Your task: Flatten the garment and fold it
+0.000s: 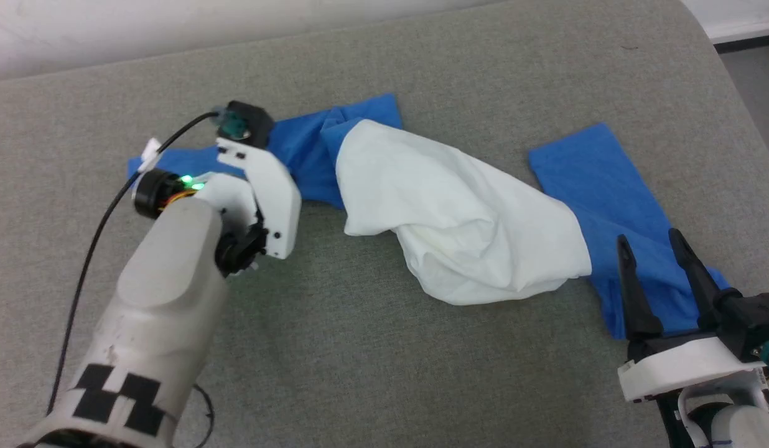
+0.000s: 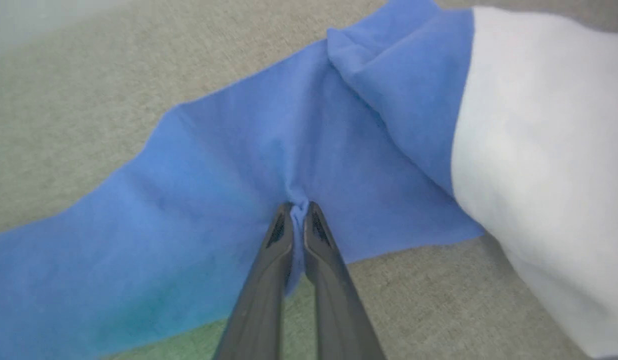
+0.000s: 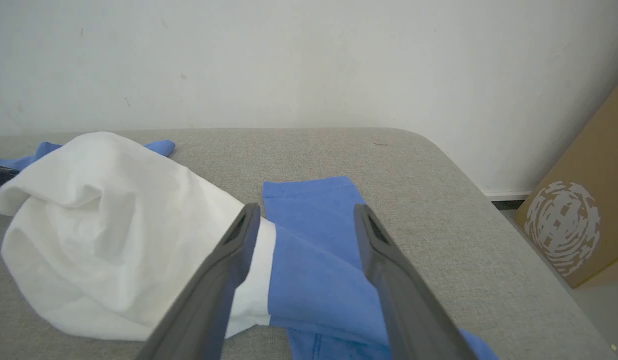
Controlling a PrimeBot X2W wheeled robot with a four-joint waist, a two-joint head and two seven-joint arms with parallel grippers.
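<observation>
The jaws of the left gripper (image 2: 300, 207) are pressed almost together, and a small pinch of blue cloth is held between their tips. The pinched cloth belongs to one blue sleeve (image 2: 214, 165) of the garment (image 1: 471, 211). This sleeve is laid out on the grey padded surface (image 1: 359, 361), and small creases are drawn in toward the pinch. Just beside this sleeve, at the right of the left wrist view, the white body (image 2: 539, 150) of the garment is joined to it. In the head view this gripper is pointed down onto the sleeve at the left end of the garment. Its fingers are hidden there under the white wrist housing, and a black cable (image 1: 92, 249) is led along the pale forearm (image 1: 167, 292). The jaws of the right gripper (image 1: 647, 236) are held wide apart and nothing is gripped between them. In the right wrist view the other blue sleeve (image 3: 314, 240) is seen between the two dark fingers, but it cannot be told whether the cloth is touched by them. This second sleeve is folded back over itself at the right end of the garment, with its stitched cuff toward the far edge of the surface. Between the two sleeves the white body is bunched into a wrinkled heap in the middle of the surface. Behind the surface a white wall (image 3: 289, 60) is seen, and a brown cardboard box (image 3: 584, 220) with a pale round print is placed past the rounded corner at the right.
</observation>
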